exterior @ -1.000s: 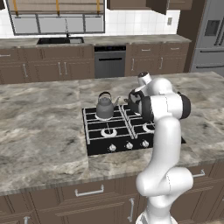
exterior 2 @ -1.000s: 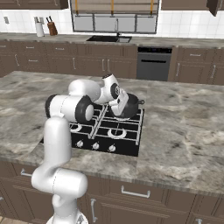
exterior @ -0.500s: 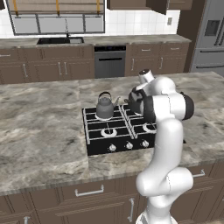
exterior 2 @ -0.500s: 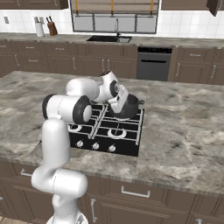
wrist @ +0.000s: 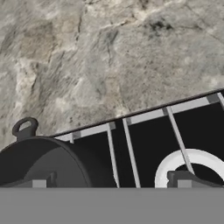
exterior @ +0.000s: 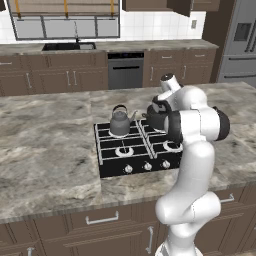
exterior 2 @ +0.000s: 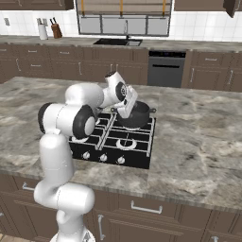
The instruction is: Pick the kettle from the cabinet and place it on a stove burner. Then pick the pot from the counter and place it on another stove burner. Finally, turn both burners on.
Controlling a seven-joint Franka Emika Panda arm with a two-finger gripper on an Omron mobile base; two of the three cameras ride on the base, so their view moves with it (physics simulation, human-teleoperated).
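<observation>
The small grey kettle [exterior: 119, 122] with its black arched handle stands on the back-left burner of the black cooktop [exterior: 131, 151]. On the back-right burner sits the wide charcoal pot [exterior 2: 135, 116], partly behind my arm in the left base view [exterior: 156, 118]. My gripper [exterior 2: 126, 108] hangs open just above the pot's left rim, holding nothing. In the hand view the pot [wrist: 41, 162] and one loop handle lie at the lower left, a silvery burner ring [wrist: 189, 158] at the lower right, and the open gripper [wrist: 111, 183] spans between them.
A row of knobs [exterior 2: 103, 157] runs along the cooktop's near edge. Marbled counter [exterior: 47, 145] surrounds the stove on all sides. Behind are a sink, a dishwasher [exterior: 125, 70] and a fridge [exterior: 240, 45]. Dark wall cabinets [exterior: 155, 4] hang at the top.
My hand has lifted up and back from the pot, jaws staying wide. The pot and kettle have kept their places on the burners.
</observation>
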